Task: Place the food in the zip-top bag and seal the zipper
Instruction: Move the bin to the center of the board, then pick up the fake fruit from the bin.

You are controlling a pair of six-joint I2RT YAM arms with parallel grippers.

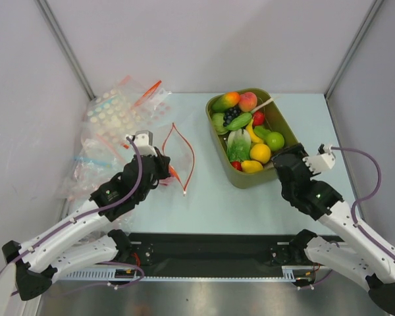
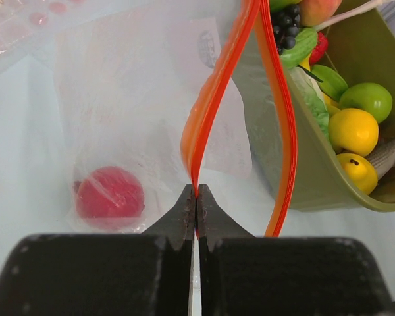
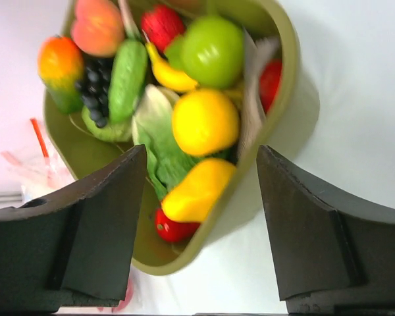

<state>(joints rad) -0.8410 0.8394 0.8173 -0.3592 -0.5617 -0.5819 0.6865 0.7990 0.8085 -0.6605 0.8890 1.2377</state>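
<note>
The zip-top bag (image 2: 131, 118) lies left of the tub, its mouth held open. Its red-orange zipper (image 1: 192, 158) forms an open loop, also seen in the left wrist view (image 2: 214, 99). My left gripper (image 1: 171, 171) is shut on one side of the zipper near its middle. A red toy fruit (image 2: 110, 197) lies inside the bag. The rest of the food (image 1: 250, 135) fills the olive tub (image 1: 286, 125). My right gripper (image 1: 281, 160) is open and empty over the tub's near right corner (image 3: 201, 174), above a yellow fruit (image 3: 196, 191).
A pile of other clear bags (image 1: 115, 115), some with white dots and one with a blue strip (image 1: 92, 160), lies at the back left. Grey walls and frame posts close the table on three sides. The tub's wall (image 2: 296, 178) stands close to the right of the zipper.
</note>
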